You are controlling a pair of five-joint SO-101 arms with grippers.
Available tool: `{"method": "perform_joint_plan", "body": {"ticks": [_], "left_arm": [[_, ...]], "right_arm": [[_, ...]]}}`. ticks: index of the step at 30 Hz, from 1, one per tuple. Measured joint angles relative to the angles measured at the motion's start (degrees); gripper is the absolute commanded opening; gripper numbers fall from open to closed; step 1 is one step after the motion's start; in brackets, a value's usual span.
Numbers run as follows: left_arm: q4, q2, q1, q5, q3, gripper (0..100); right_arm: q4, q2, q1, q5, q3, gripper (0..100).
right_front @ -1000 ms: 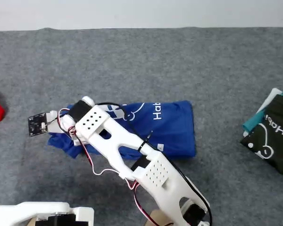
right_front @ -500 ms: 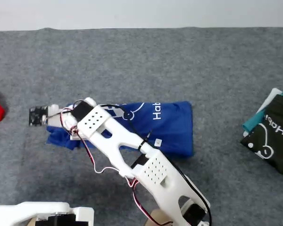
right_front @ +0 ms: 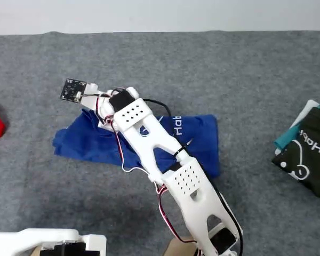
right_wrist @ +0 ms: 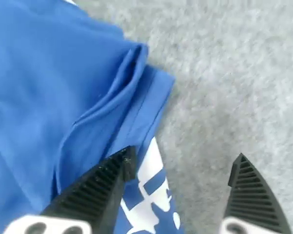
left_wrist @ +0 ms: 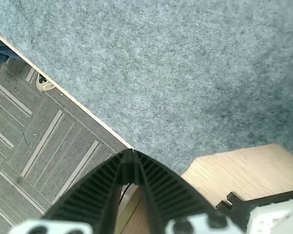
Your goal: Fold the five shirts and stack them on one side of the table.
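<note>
Folding the blue shirt [right_front: 205,144] well means catching both layers of a hem, I judge. High view: it lies under the right arm [right_front: 138,114], its white lettering partly covered. Left wrist view: the left gripper [left_wrist: 132,155] is closed, empty, over the table [left_wrist: 185,73] edge. Right wrist view: the right gripper [right_wrist: 184,157] gapes, one finger above the creased hem, the other above bare table; straddle the hem before pinching.

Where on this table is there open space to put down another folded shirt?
Bare grey felt table: the far strip behind the blue shirt, and the gap between it and the stack of folded shirts at the high view's right edge. Crowded: the middle, where the open right gripper hangs over that shirt.
</note>
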Motion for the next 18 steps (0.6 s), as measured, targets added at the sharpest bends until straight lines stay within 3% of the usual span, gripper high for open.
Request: {"method": "perform_joint_plan", "body": {"ticks": [10,15,18], "left_arm": [[0.0,0.0,0.0,0.0,0.0,1],[0.0,0.0,0.0,0.0,0.0,1],[0.0,0.0,0.0,0.0,0.0,1]], "right_arm": [[8.4,0.1,-0.2,-0.2,-7.1,31.0],[13.4,0.1,-3.5,-0.2,-15.0,30.6],[16.1,0.1,-6.2,-0.2,-16.5,25.0]]}}
